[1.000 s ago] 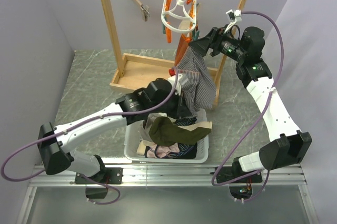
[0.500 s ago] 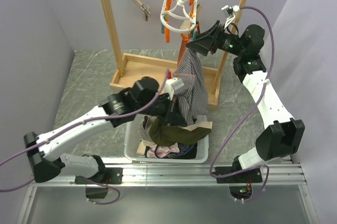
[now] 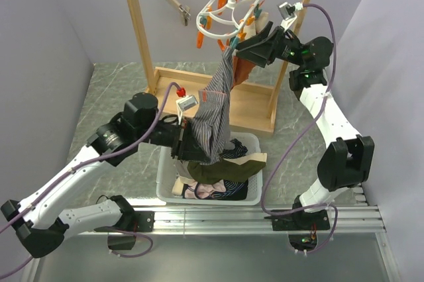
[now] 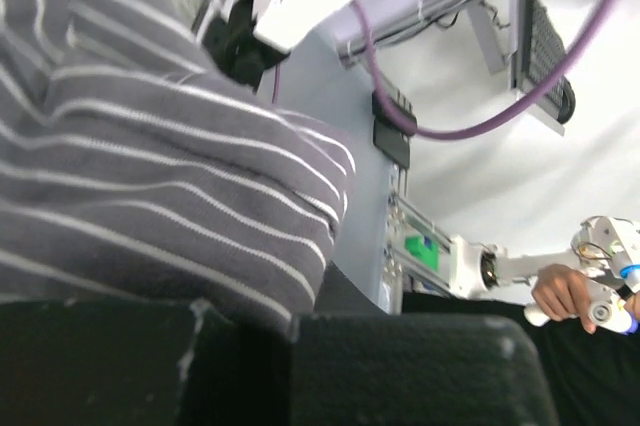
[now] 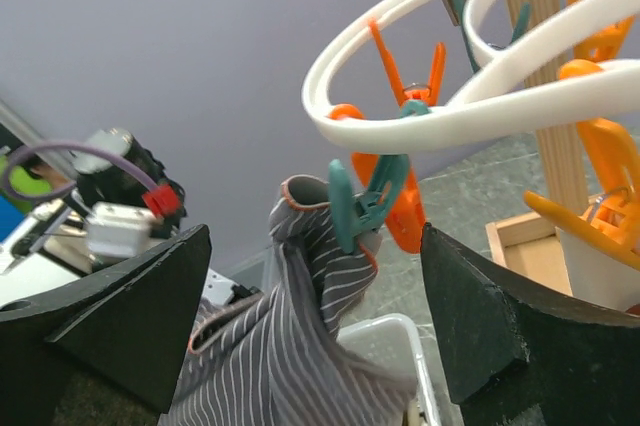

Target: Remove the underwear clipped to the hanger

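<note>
While my left gripper, at centre frame, is clamped on the grey pin-striped cloth briefs, they stretch up to a teal clothes-peg on the white plastic ring hanger at upper centre; my right gripper, jaws wide apart, flanks that peg.

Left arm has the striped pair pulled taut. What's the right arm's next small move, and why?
Probably advance the open right fingers and squeeze the teal peg: it clips the striped underwear to the hanger, and the left fingers grip the cloth taut.
</note>
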### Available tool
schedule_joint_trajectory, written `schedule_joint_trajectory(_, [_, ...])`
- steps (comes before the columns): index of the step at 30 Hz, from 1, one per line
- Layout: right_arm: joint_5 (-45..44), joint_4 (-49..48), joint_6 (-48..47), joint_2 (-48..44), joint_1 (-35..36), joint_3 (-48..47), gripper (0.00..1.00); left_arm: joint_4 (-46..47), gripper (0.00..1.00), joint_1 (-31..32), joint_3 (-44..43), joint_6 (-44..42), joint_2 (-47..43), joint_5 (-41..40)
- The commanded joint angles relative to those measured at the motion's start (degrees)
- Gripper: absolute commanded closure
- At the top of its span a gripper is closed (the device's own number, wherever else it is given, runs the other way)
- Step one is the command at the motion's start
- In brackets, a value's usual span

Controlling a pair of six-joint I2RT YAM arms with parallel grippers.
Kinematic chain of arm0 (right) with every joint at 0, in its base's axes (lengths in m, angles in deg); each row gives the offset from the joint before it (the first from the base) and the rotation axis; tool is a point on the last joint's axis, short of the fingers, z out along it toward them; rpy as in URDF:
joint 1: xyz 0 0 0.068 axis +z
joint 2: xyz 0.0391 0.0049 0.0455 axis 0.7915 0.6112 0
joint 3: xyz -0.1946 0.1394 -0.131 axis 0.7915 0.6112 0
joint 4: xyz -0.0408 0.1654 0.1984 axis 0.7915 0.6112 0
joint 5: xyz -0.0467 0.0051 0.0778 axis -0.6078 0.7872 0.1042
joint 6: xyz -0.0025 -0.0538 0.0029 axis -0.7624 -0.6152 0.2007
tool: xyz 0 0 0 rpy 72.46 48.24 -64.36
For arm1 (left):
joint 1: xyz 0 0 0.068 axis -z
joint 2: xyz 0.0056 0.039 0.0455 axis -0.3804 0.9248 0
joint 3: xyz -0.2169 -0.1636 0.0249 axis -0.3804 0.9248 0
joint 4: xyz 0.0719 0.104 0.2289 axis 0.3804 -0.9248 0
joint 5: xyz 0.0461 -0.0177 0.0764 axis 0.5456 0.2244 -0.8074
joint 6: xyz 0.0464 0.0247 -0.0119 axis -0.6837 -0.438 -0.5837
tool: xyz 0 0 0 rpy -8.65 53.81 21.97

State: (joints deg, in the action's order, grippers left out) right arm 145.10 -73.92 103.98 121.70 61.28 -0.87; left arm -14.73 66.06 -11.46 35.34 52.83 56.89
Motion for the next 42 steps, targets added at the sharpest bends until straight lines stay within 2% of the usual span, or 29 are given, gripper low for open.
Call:
schedule_joint_trajectory(1, [0.59, -7.78, 5.42, 1.37, -0.43, -3.08, 0.09, 0.33, 1.0, -0.2, 1.28, -0.42, -0.14, 4.79])
schedule_joint_trajectory(11, [-2.4, -6.45, 4.19, 3.92, 0.37, -5.98, 0.11, 0.86, 1.0, -0.28, 0.22, -0.42, 1.26, 6.73])
schedule_joint_trajectory(14, [-2.67, -12.58, 8.58, 6.38, 0.72, -7.29, 0.17, 0.69, 1.0, -0.2, 0.13, -0.77, 1.79, 6.82])
schedule_joint_trajectory(17, [-2.58, -18.38, 13.94, 9.19, 0.8, -9.57, 0.29, 0.69, 1.0, -0.28, -0.04, -0.86, 2.05, 6.9])
schedule_joint_trajectory(20, [-2.58, -22.27, 18.25, 11.22, 0.81, -10.55, 0.32, 0.78, 1.0, -0.2, -0.13, -0.94, 2.05, 6.73])
schedule_joint_trajectory(24, [-1.88, -22.63, 18.7, 11.4, 0.98, -10.73, 0.39, 0.95, 1.0, -0.2, -0.22, -1.03, 2.23, 6.64])
schedule_joint_trajectory(26, [-1.61, -22.89, 18.7, 11.22, 0.98, -10.29, 0.39, 0.78, 1.0, -0.28, -0.39, -1.21, 2.49, 6.46])
schedule_joint_trajectory(29, [-1.44, -22.98, 18.61, 10.87, 0.98, -9.76, 0.5, 0.77, 1.0, -0.28, -0.57, -1.47, 2.76, 6.64])
schedule_joint_trajectory(32, [-1.7, -23.33, 18.96, 10.87, 1.07, -9.67, 0.74, 0.86, 1.0, -0.28, -0.4, -1.38, 2.76, 6.55])
schedule_joint_trajectory(33, [-1.88, -23.07, 18.7, 10.69, 1.07, -9.67, 0.91, 0.78, 1.0, -0.28, -0.31, -1.38, 2.76, 6.47])
schedule_joint_trajectory(34, [-1.96, -22.64, 18.0, 10.61, 1.07, -9.67, 0.96, 0.78, 1.0, -0.28, -0.31, -1.38, 2.67, 6.38])
schedule_joint_trajectory(40, [-1.88, -20.7, 16.85, 10.52, 0.98, -10.37, 0.97, 0.69, 1.0, -0.46, -0.74, -1.64, 2.67, 5.15])
schedule_joint_trajectory(42, [-1.88, -19.3, 15.81, 10.34, 0.98, -10.29, 0.9, 0.08, 1.0, -0.37, -1.27, -2.34, 3.28, 3.4])
